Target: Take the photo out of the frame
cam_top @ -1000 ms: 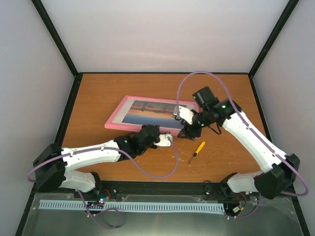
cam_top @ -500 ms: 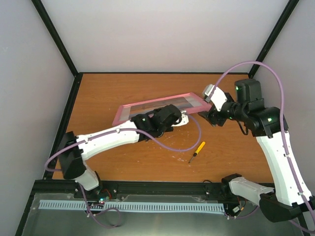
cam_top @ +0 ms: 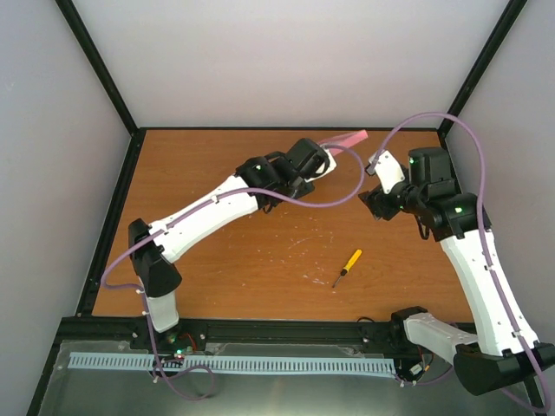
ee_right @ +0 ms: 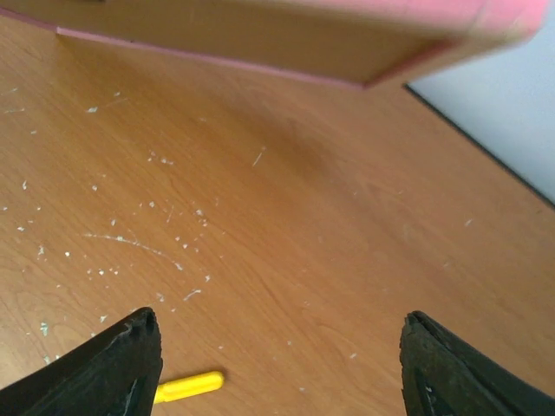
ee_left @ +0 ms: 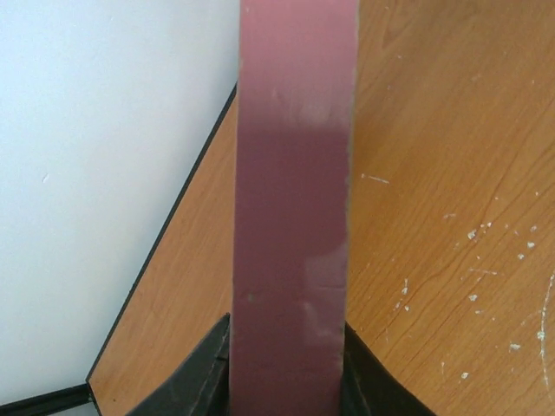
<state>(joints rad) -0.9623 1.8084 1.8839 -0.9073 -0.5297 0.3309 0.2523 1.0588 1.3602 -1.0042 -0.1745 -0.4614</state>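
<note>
The frame (cam_top: 349,139) hangs in the air over the back of the table, seen edge-on as a short pink strip. My left gripper (cam_top: 326,159) is shut on it. In the left wrist view its pink edge (ee_left: 290,191) runs straight up between the two black jaws of the left gripper (ee_left: 286,355). My right gripper (cam_top: 377,186) stands open to the right of the frame, apart from it. The right wrist view shows the frame's brown back (ee_right: 260,35) above the right gripper (ee_right: 279,334), which has nothing between its fingers. The photo is hidden.
A small yellow-handled screwdriver (cam_top: 348,265) lies on the wooden table (cam_top: 217,260) at front right, its handle (ee_right: 186,386) near my right gripper's left finger in the right wrist view. White scratches mark the middle of the table. Grey walls and black posts close in the back and sides.
My left arm has lifted the frame off the table and swung it up to the back, turning it edge-on. My right gripper has moved away from the frame's corner, opened wider and drawn off to the right.
</note>
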